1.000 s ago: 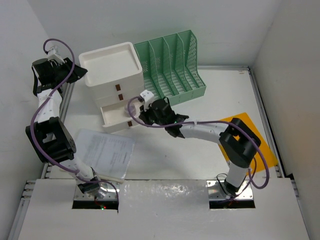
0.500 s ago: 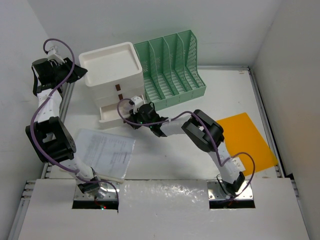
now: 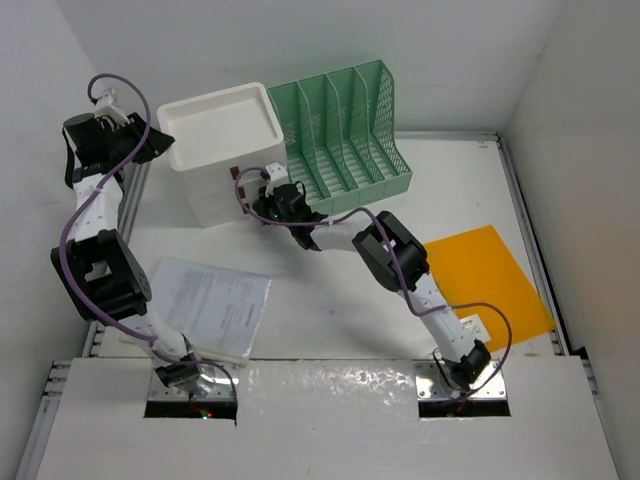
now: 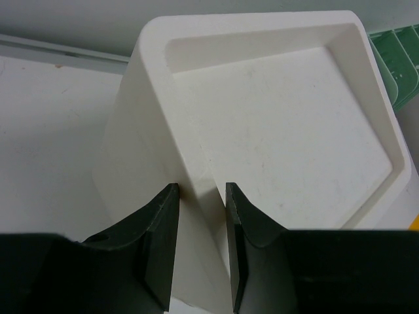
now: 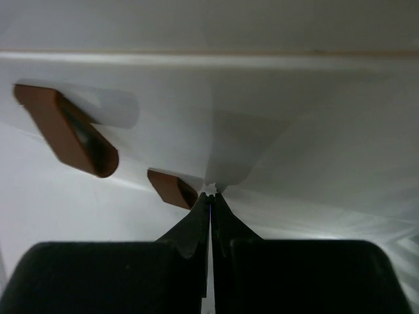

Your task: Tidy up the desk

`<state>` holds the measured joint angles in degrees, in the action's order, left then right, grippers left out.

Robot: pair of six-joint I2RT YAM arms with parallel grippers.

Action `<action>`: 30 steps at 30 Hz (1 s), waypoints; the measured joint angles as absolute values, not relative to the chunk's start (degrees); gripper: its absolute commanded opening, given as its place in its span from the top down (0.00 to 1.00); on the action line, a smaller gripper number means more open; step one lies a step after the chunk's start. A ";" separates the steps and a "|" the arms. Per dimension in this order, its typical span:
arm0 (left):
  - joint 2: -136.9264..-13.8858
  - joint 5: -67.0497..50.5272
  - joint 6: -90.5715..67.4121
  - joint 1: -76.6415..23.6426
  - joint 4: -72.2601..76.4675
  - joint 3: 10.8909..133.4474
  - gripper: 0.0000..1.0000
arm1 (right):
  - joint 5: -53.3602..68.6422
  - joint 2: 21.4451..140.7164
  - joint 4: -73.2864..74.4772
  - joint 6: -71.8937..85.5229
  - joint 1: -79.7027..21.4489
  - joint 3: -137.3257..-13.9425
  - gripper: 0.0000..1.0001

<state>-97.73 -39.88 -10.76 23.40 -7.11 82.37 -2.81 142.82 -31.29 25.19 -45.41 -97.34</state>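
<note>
The white desk (image 3: 330, 290) carries a white three-drawer box (image 3: 215, 130) at its back left. My left gripper (image 3: 155, 145) sits at the box's left top corner. In the left wrist view its fingers straddle that corner of the drawer box (image 4: 281, 131), the left gripper (image 4: 201, 186) shut on the rim. My right gripper (image 3: 262, 200) is shut, tips pressed against the box's front. In the right wrist view the right gripper (image 5: 211, 191) touches the drawer face beside a small brown handle (image 5: 171, 188); a second brown handle (image 5: 69, 131) lies upper left. All drawers look flush.
A green mesh file rack (image 3: 345, 125) stands right of the box. A stack of printed papers (image 3: 215, 305) lies at the front left. An orange folder (image 3: 495, 275) lies at the right. Metal rails (image 3: 525, 230) run along the desk's edges.
The right arm has stretched left and back, and its shut gripper has pushed the pulled-out bottom drawer into the box. The left gripper has stayed on the box's corner.
</note>
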 measured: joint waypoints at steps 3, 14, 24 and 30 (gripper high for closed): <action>-98.17 -40.21 -10.74 23.40 -7.27 82.91 1.00 | -4.71 143.35 -32.32 25.28 -45.21 -97.45 1.00; -98.59 -40.18 -8.99 23.38 -8.91 84.20 0.65 | -2.83 136.27 -33.23 19.90 -45.58 -87.15 0.61; -102.02 -39.07 -5.15 22.83 -20.60 90.74 0.45 | 6.37 113.78 -28.21 14.50 -50.19 -70.59 0.16; -100.82 -36.42 -0.64 22.81 -26.87 94.15 0.46 | 8.12 124.53 -10.74 10.22 -56.58 -80.09 0.14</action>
<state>-100.82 -36.42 -0.64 22.81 -26.87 94.15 8.12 124.53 -10.74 10.22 -56.58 -80.09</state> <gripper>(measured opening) 0.538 0.854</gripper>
